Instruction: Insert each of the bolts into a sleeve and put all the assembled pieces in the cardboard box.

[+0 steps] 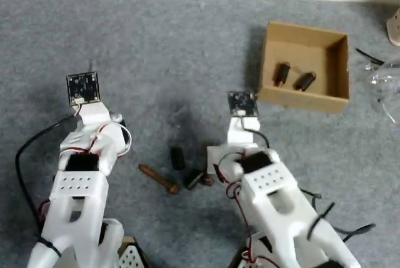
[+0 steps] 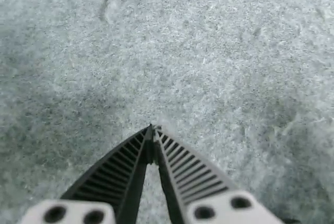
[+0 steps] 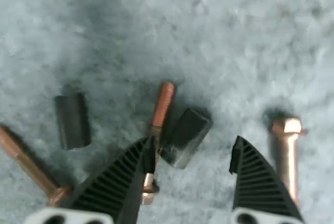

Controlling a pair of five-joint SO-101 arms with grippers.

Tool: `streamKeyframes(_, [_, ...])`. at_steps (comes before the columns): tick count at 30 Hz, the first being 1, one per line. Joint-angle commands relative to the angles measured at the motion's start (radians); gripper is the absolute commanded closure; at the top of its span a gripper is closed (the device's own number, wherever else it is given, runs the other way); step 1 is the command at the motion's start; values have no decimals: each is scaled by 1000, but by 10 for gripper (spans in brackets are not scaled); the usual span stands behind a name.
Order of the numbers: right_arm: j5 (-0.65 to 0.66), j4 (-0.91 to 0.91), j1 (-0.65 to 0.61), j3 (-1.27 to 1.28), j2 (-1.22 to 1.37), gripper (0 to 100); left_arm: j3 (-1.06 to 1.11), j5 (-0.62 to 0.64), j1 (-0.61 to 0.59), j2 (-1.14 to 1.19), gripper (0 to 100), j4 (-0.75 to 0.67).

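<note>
My released right hand is hovering over a black sleeve just beside a copper bolt, well apart from the cardboard box.

so the cardboard box sits back right, with two assembled pieces side by side inside it. loose stuff lies in the middle, nearer the arms: a sleeve just behind a bolt, another sleeve just right of that bolt with a second bolt right beside it, and a third bolt lying apart
</note>
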Motion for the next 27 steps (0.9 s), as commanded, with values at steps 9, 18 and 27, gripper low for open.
streamKeyframes(9, [-173,33,-8,-79,217,788,-4,-2,-8,-22,992,-23])
streamKeyframes(18, [-167,-62,-5,-82,344,789,-4,-2,-8,-22,991,-21])
streamKeyframes(27, [72,-62,54,-117,254,789,12,-2,4,-25,990,-25])
